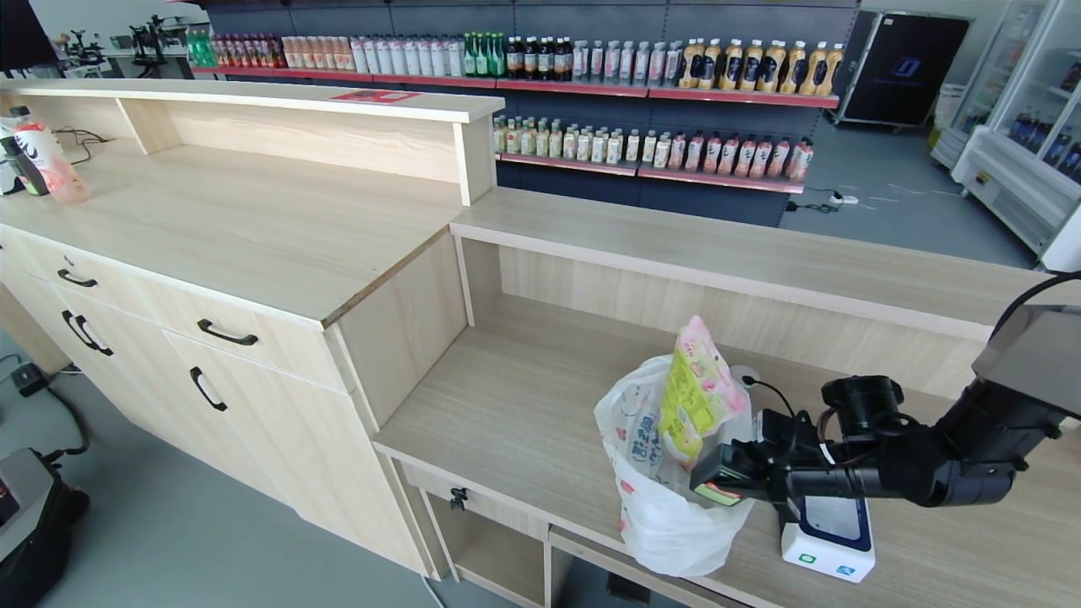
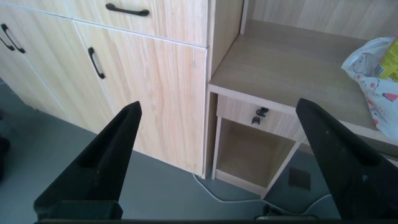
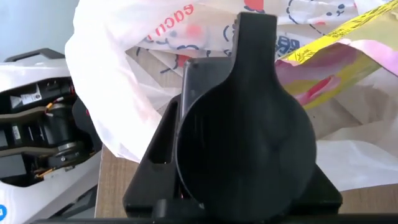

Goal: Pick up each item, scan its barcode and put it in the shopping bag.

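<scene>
While the left gripper (image 2: pixel 219 103) hangs low, fingers wide apart, the right gripper (image 1: pixel 724 482) sits against the shopping bag (image 1: pixel 667 519); it is holding something. The snack packet (image 1: pixel 697 393) stands half out of the bag and could topple if the arm drags the plastic.

Light-wood checkout counter (image 1: pixel 253 245) is running across the room, a raised ledge (image 1: pixel 253 101) sitting along its back. Cabinet doors (image 1: pixel 279 422) with black handles (image 1: pixel 226 334) are facing the grey floor (image 1: pixel 169 523). A lower desk (image 1: pixel 524 397) is adjoining on the right. Behind, dark shelving (image 1: pixel 642 181) with red edges is carrying rows of bottles (image 1: pixel 650 148). Glass-door coolers (image 1: pixel 1030 127) are standing far right, a black case (image 1: pixel 908 72) near them. A power strip (image 1: pixel 840 199) is lying on the floor.
</scene>
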You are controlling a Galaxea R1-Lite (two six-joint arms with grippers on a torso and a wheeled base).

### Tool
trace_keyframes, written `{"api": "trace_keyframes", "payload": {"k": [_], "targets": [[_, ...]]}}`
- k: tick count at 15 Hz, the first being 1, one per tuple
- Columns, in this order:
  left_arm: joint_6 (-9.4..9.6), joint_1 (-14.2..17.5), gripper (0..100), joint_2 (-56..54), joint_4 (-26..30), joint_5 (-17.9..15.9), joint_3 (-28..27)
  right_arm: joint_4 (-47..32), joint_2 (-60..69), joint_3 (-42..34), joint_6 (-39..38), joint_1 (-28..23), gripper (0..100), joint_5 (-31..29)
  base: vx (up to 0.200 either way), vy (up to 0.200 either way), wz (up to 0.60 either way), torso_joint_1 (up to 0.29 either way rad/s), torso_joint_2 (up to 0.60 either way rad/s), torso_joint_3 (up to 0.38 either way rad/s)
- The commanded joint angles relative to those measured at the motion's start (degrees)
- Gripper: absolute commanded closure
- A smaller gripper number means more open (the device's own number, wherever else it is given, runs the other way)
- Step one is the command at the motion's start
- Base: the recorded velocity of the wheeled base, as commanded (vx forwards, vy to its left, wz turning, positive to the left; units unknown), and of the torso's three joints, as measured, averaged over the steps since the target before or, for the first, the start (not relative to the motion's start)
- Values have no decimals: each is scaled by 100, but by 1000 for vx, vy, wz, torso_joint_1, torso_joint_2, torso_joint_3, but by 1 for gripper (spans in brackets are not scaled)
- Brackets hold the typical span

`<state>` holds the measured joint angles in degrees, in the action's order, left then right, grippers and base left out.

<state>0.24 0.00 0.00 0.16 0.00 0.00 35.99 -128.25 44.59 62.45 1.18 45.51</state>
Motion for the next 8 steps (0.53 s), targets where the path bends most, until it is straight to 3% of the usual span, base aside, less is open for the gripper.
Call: {"api": "trace_keyframes", "payload": {"k": [1,8], "targets": [[2,0,0,0,2,0,0,-4,-280,208,-5,75,100,2,0,0,0,0,0,0],[2,0,0,0,2,0,0,-4,-667,673,-348,365,100,-51,0,0,0,0,0,0]]}}
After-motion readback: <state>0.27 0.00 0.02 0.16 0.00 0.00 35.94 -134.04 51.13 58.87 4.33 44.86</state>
